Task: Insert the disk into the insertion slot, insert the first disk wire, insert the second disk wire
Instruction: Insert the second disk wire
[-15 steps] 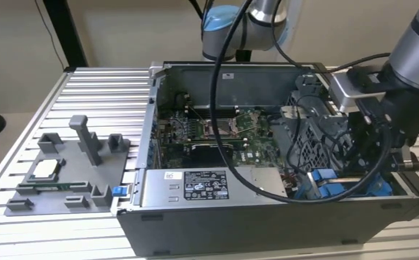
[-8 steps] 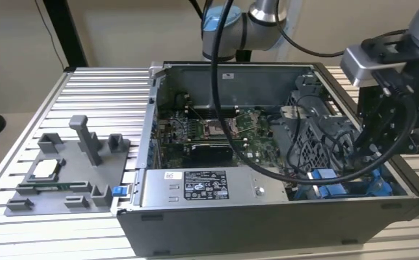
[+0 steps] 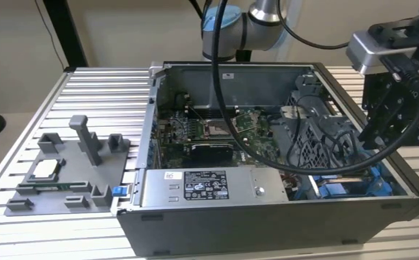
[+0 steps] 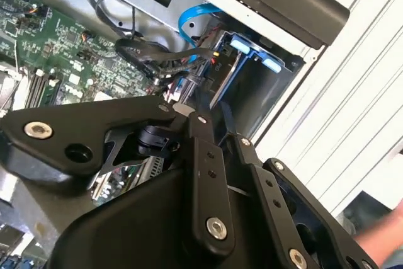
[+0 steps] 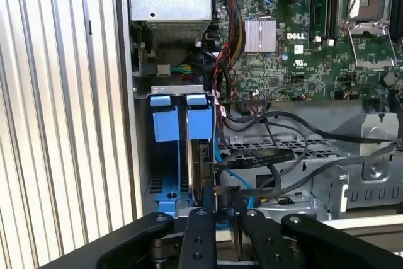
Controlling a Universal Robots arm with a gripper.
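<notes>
The disk [image 5: 203, 165] stands on edge in its blue frame [image 5: 199, 123], seated in the insertion slot [image 5: 169, 89] at the case's corner. In the exterior view the blue frames [image 3: 339, 190] show at the case's lower right. My gripper [image 5: 223, 209] hovers just over the disk's near end, open at the end of a black disk wire [image 5: 302, 173] that runs taut across the cage to it. Another black wire [image 5: 264, 154] reaches the disk's edge. In the second wrist view my gripper [image 4: 182, 92] is open at the wire end close to the blue frame [image 4: 252, 55]. My gripper [image 3: 368, 142] hangs over the case's right side.
The labelled power-supply box [image 3: 209, 187] lies along the case's front. The motherboard [image 5: 302, 42] and the perforated cage [image 5: 277, 146] with loose cables sit beside the slot. A grey fixture [image 3: 64, 173] stands on the slatted table [image 3: 94, 92]. A person's hand [image 4: 385, 231] is nearby.
</notes>
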